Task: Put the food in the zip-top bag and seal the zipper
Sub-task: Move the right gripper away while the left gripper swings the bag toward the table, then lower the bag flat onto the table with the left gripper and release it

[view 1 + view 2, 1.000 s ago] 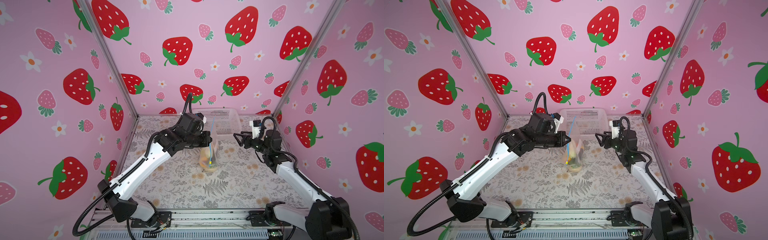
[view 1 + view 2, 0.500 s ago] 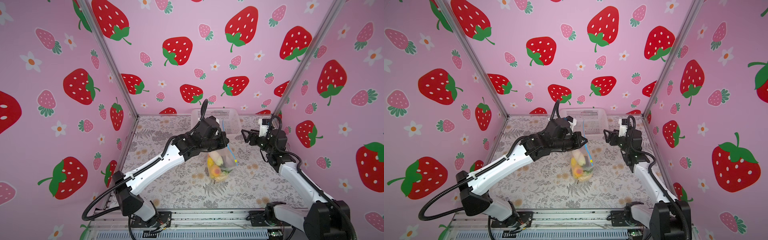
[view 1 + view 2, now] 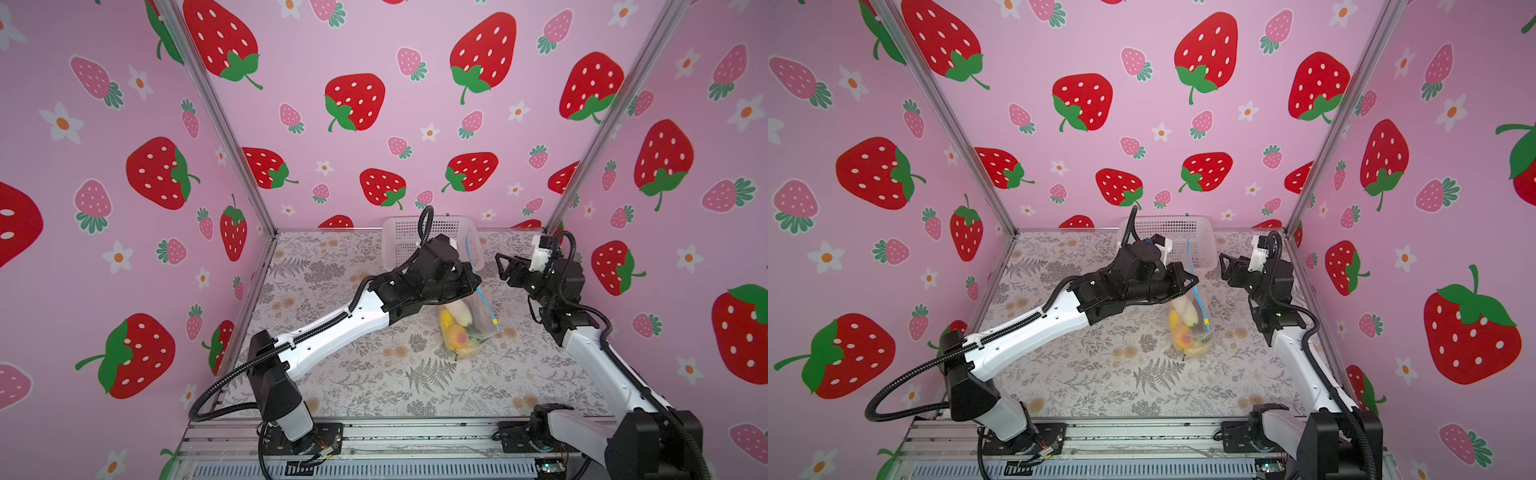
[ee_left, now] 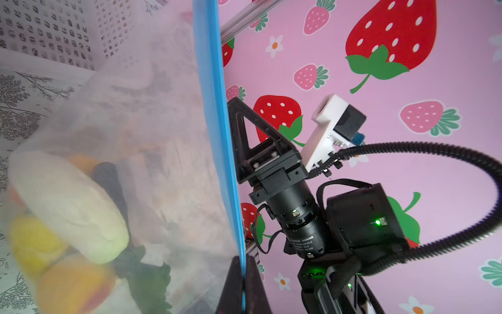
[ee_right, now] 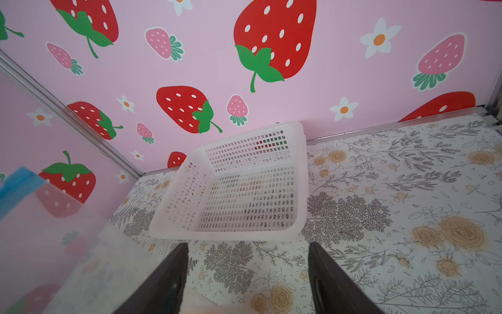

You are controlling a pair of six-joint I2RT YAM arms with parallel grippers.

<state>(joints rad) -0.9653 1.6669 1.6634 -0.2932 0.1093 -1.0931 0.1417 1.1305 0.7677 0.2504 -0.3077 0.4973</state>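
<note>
In both top views the clear zip-top bag (image 3: 482, 316) (image 3: 1196, 320) hangs tilted from my left gripper (image 3: 473, 277) (image 3: 1187, 281). That gripper is shut on the light blue zipper (image 3: 478, 274) (image 4: 214, 108); in the left wrist view the left gripper (image 4: 243, 285) pinches the strip. The food (image 3: 455, 328) (image 3: 1183, 328) lies inside the bag: a beige piece (image 4: 68, 204), with yellow (image 4: 32, 244), orange (image 4: 73, 285), dark (image 4: 108, 176) and green (image 4: 146, 280) ones. My right gripper (image 3: 500, 266) (image 3: 1225, 266) (image 5: 248, 244) stands open and empty, just right of the bag (image 5: 54, 244).
A white perforated basket (image 3: 415, 237) (image 3: 1167, 232) (image 5: 244, 195) stands at the back wall, behind the bag. Pink strawberry walls close in the floral mat (image 3: 353, 374) on three sides.
My left arm has carried the bag to the right and nearer the right gripper, and the bag now hangs more tilted. The right gripper has drawn back slightly to the right.
</note>
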